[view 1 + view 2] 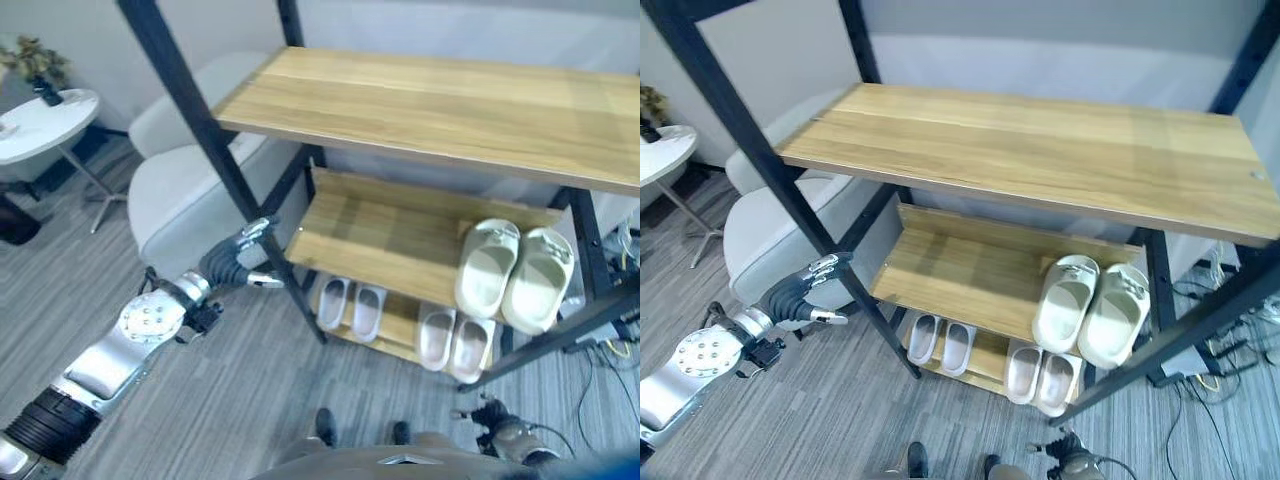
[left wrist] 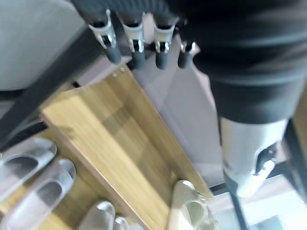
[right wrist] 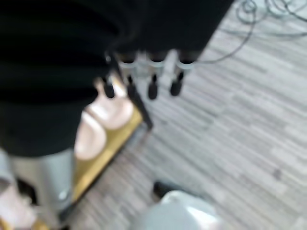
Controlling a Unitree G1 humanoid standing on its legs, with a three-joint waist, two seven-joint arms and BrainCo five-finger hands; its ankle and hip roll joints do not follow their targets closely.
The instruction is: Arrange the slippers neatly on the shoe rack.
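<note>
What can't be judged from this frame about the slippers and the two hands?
- Pink slippers on the bottom shelf: toes cut off by the middle shelf, eye views.
- Cream slippers: whether they touch is too small to tell.
- Right hand: wrist view blurred; straight fingers hold nothing.
- Left hand: contact with the rack post unclear.
</note>
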